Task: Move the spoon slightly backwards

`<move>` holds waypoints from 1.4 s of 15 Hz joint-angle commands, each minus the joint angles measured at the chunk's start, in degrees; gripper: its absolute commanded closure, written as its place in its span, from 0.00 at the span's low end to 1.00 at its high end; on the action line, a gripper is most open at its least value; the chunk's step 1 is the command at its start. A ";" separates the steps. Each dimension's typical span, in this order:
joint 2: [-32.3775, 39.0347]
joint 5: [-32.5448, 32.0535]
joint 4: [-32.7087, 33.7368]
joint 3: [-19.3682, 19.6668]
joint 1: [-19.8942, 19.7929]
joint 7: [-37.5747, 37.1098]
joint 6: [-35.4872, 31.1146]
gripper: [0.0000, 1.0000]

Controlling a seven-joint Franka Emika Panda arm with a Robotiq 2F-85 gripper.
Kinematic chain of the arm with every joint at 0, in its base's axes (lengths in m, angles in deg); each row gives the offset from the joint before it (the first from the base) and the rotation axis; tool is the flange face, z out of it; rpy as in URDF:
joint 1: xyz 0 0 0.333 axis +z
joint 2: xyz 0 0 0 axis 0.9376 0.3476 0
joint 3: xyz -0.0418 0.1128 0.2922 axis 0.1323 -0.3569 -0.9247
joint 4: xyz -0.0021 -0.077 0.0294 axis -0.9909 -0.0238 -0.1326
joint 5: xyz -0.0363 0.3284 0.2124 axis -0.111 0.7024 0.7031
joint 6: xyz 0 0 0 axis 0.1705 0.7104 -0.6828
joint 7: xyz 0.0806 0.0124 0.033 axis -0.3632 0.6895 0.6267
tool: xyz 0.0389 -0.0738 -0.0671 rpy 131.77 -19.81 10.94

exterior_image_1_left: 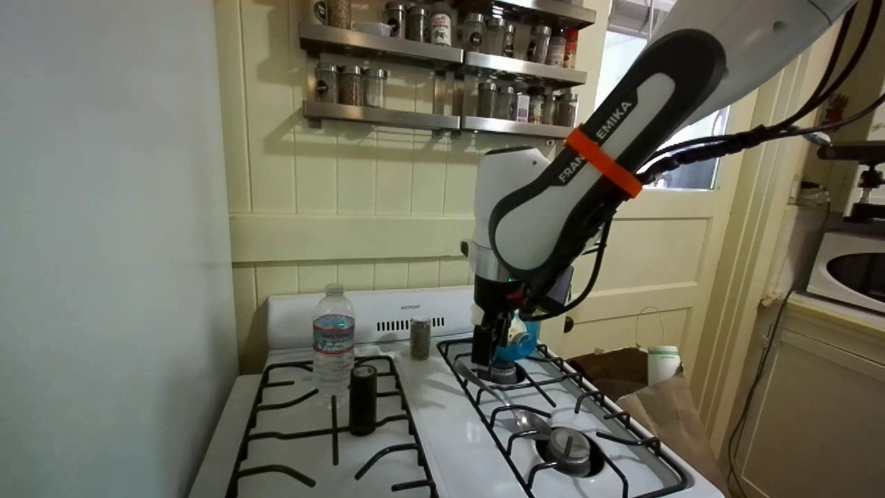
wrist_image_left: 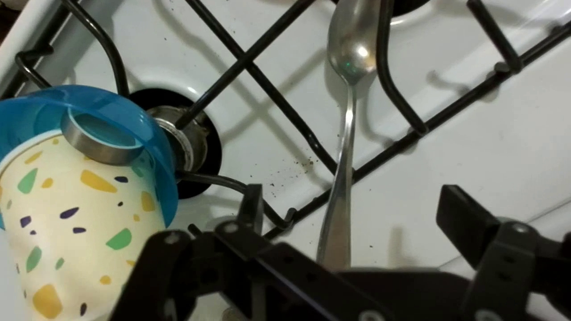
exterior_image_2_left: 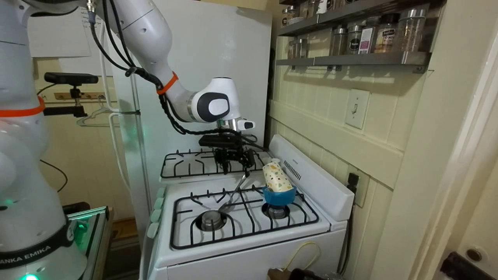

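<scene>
Spoon [wrist_image_left: 346, 142] across grate edge [wrist_image_left: 388, 153], beside burner [exterior_image_2_left: 211, 220]

We look, in an exterior view, from the front over the stove [exterior_image_1_left: 449, 422], shelves [exterior_image_1_left: 415, 121] at twelve o'clock; in an exterior view, from its side, fridge [exterior_image_2_left: 218, 50] at eleven. Both, farther back, share stove and arm [exterior_image_1_left: 529, 221]. Our close wrist view faces down onto a grate [wrist_image_left: 245, 60], gripper [wrist_image_left: 352, 205] from four to seven.
</scene>
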 commanded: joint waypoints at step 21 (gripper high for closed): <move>11.07 0.51 5.22 0.47 1.13 -4.77 -9.73 0.82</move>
